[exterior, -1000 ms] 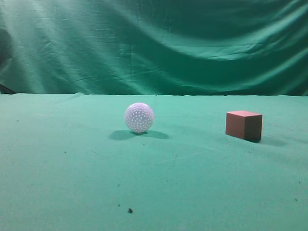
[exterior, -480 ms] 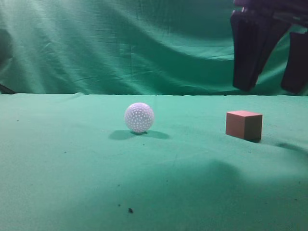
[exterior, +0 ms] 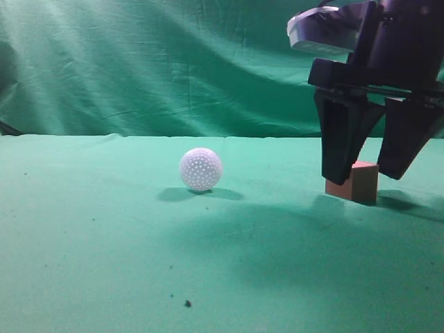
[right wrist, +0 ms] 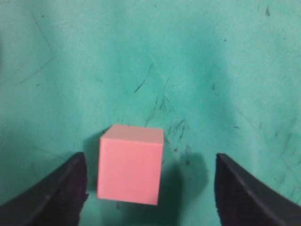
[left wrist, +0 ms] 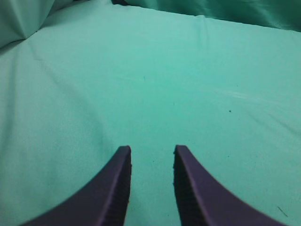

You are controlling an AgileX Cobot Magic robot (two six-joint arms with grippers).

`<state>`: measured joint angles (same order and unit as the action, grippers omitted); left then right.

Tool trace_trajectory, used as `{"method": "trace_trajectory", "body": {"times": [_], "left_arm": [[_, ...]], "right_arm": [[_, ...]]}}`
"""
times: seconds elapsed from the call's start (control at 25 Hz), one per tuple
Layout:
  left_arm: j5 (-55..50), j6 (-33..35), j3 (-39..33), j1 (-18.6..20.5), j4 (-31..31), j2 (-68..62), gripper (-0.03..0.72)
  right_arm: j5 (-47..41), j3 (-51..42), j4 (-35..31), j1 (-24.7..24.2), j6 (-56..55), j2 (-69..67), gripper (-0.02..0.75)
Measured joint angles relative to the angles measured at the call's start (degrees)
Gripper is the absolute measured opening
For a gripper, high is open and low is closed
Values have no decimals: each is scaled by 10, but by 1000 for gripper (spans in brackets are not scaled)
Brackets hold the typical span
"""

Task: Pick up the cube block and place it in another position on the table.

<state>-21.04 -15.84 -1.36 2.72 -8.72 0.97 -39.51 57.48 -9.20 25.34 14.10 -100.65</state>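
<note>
The reddish-brown cube block [exterior: 361, 182] sits on the green table [exterior: 104, 250] at the right. My right gripper [exterior: 364, 173] hangs over it, open, with one finger in front of the cube's left part and the other to its right. In the right wrist view the cube block [right wrist: 131, 164] lies between the spread fingers, nearer the left finger [right wrist: 56, 197], with a gap on each side. My left gripper [left wrist: 151, 155] is open and empty over bare cloth; it does not show in the exterior view.
A white dimpled ball [exterior: 200, 169] rests on the table left of the cube, about mid-table. A wrinkled green curtain [exterior: 173, 62] hangs behind. Dark specks [exterior: 187, 303] dot the cloth near the front.
My right gripper has come down from the top right into view and now straddles the cube. The cube and ball have not moved.
</note>
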Motion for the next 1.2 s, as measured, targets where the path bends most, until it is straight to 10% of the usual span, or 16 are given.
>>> {"method": "trace_trajectory", "body": {"times": [0.16, 0.68, 1.2], "left_arm": [[0, 0, 0, 0, 0, 0, 262], [0, 0, 0, 0, 0, 0, 262], [0, 0, 0, 0, 0, 0, 262]], "right_arm": [[-16, 8, 1, 0, -2, 1, 209], [-41, 192, 279, 0, -199, -19, 218], [-50, 277, 203, -44, -213, -151, 218]]}}
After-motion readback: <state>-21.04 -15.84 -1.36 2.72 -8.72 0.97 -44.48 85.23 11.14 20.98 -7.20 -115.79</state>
